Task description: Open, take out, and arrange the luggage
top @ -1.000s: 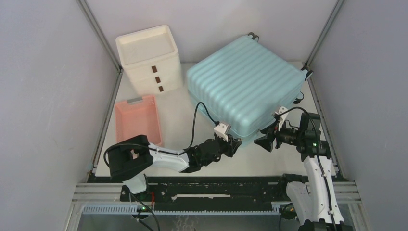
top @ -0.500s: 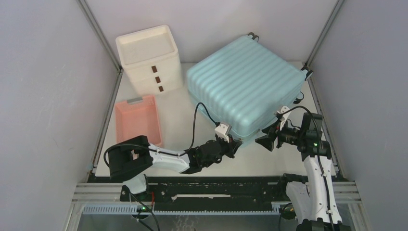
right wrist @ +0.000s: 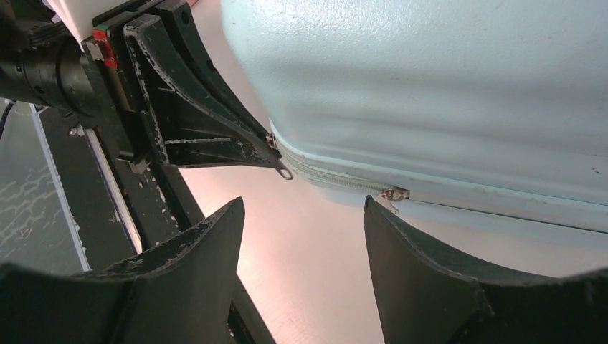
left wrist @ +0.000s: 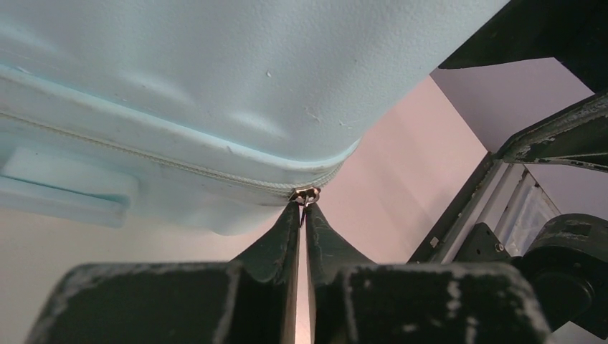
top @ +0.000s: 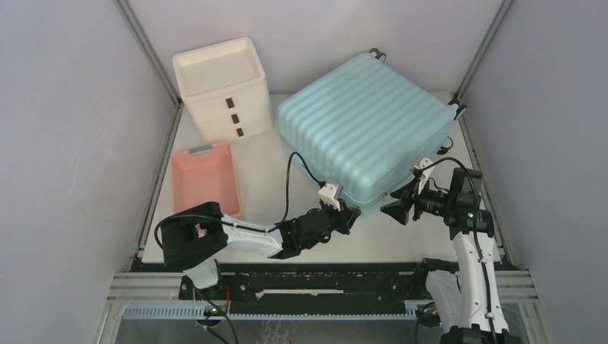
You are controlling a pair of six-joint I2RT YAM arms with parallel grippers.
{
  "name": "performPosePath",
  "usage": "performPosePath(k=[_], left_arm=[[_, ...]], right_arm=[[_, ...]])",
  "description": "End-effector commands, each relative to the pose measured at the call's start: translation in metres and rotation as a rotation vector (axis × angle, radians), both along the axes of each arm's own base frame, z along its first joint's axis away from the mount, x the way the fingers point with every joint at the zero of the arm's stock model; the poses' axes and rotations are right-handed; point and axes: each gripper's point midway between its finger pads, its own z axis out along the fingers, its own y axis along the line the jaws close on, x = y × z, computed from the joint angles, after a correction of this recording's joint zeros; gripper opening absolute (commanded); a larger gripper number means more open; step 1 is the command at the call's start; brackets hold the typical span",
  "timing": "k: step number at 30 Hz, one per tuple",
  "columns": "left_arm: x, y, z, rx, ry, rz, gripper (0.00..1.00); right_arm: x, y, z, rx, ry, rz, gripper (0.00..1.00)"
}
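**Left pincer on the zip at the luggage's near corner**

And here is the luggage (top: 366, 129), lying flat and shut on the table (top: 287, 172). It is the biggest thing out there. The white drawer box (top: 222, 86) stands just beside its far left corner, and the pink basket (top: 204, 179) sits near its left side.

All the action is at the luggage's near corner. The left gripper (left wrist: 302, 215) has its jaws drawn in to a bare sliver, and they appear to be pinched on the zipper pull (left wrist: 307, 195), right where the zipper track (left wrist: 179, 166) bends round that corner. The right gripper (right wrist: 302, 208) hangs just off the luggage's near right edge, with its jaws wide and nothing between them. A second slider (right wrist: 395, 193) sits on the seam straight ahead of it.

How will this thing handle? The ribbed shell looks stiff, smooth and rounded, so it offers nothing for narrow fingers to bite on. The case looks too bulky to lift by pinching. The pull is probably the only sensible hold for now. It is a small metal tab that could easily slip out. Tugging along the track rather than away from it should keep the tab seated. The corner bend is where the slider is likeliest to bind. The whole case may skate on its smooth shell unless the free pincer steadies it.
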Motion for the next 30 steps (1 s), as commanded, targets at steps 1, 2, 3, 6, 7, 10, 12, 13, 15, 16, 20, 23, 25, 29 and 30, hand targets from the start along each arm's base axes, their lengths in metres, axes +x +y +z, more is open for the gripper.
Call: performPosePath(k=[1,2,3,6,7,10,12,13,15,16,20,23,25,29,30], left_arm=[[0.008,-0.01,0.038,-0.099,-0.025,0.035,0.06],[0.008,-0.009,0.037,-0.097,-0.026,0.038,0.02],[0.008,-0.009,0.037,-0.095,-0.026,0.04,0.0],[0.009,-0.006,0.035,-0.077,-0.026,0.045,0.0],[0.009,-0.005,0.033,-0.07,-0.027,0.048,0.0],[0.01,-0.001,0.027,-0.034,-0.021,0.059,0.0],[0.011,0.004,0.019,0.009,-0.015,0.071,0.0],[0.011,0.008,0.015,0.028,-0.013,0.08,0.0],[0.013,0.015,0.01,0.067,-0.018,0.098,0.0],[0.014,0.019,0.008,0.092,-0.02,0.107,0.0],[0.016,0.03,0.004,0.166,-0.043,0.118,0.0],[0.017,0.039,0.0,0.212,-0.055,0.124,0.0],[0.021,0.045,0.0,0.228,-0.059,0.128,0.0],[0.032,0.054,0.001,0.245,-0.063,0.125,0.0],[0.037,0.058,0.002,0.247,-0.062,0.125,0.0]], right_arm=[[0.001,0.001,0.007,0.011,-0.041,0.021,0.7],[0.001,0.001,0.007,0.012,-0.041,0.021,0.7],[0.001,0.001,0.007,0.012,-0.041,0.019,0.7],[0.001,0.001,0.007,0.013,-0.041,0.018,0.7],[0.001,0.001,0.007,0.013,-0.041,0.018,0.7],[0.001,0.0,0.007,0.012,-0.042,0.018,0.7],[0.001,0.001,0.007,0.014,-0.043,0.02,0.7],[0.001,0.0,0.007,0.013,-0.044,0.02,0.7],[0.001,0.0,0.007,0.014,-0.043,0.021,0.7],[0.001,0.0,0.007,0.015,-0.042,0.021,0.7],[0.001,-0.001,0.006,0.015,-0.041,0.018,0.7],[0.002,-0.001,0.006,0.014,-0.037,0.014,0.7],[0.003,-0.002,0.005,0.014,-0.036,0.011,0.7],[0.004,-0.003,0.005,0.015,-0.029,0.005,0.7],[0.004,-0.004,0.004,0.015,-0.027,0.002,0.7]])
